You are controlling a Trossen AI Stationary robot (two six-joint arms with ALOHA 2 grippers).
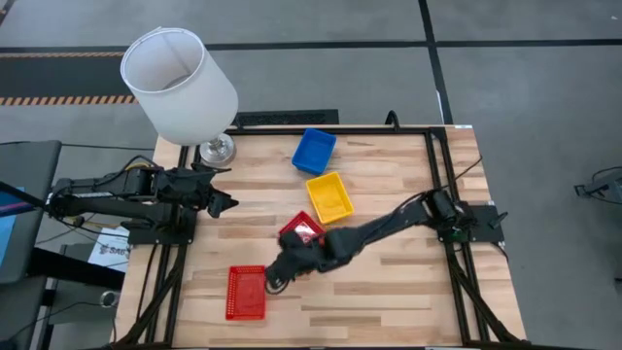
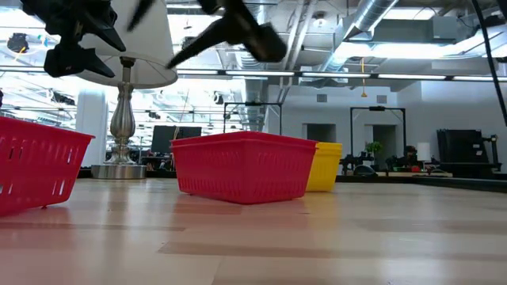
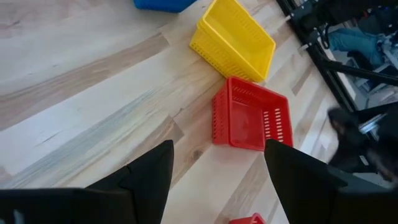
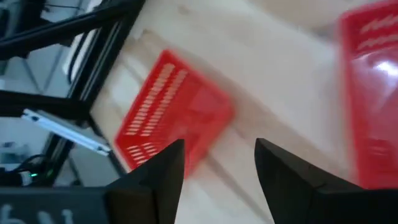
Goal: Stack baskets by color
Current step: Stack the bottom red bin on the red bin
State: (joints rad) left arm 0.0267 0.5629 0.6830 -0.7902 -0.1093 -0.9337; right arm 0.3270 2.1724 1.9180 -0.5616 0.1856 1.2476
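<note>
Four baskets sit bottom-down on the wooden table: a blue basket [image 1: 314,151] at the far middle, a yellow basket [image 1: 329,196] just nearer, a red basket [image 1: 302,229] in the middle and a second red basket [image 1: 246,292] near the front left. My right gripper [image 1: 273,282] hangs open above the table between the two red baskets, close to the front one [image 4: 174,115], with nothing between its fingers. My left gripper [image 1: 225,204] waits open at the table's left side, pointing at the middle red basket [image 3: 252,115] and the yellow one [image 3: 233,40].
A lamp with a white shade [image 1: 180,83] stands on its metal foot [image 1: 217,149] at the table's far left corner. A black frame [image 1: 432,165] runs along the table's edges. Bare wood lies at the front right [image 1: 408,301].
</note>
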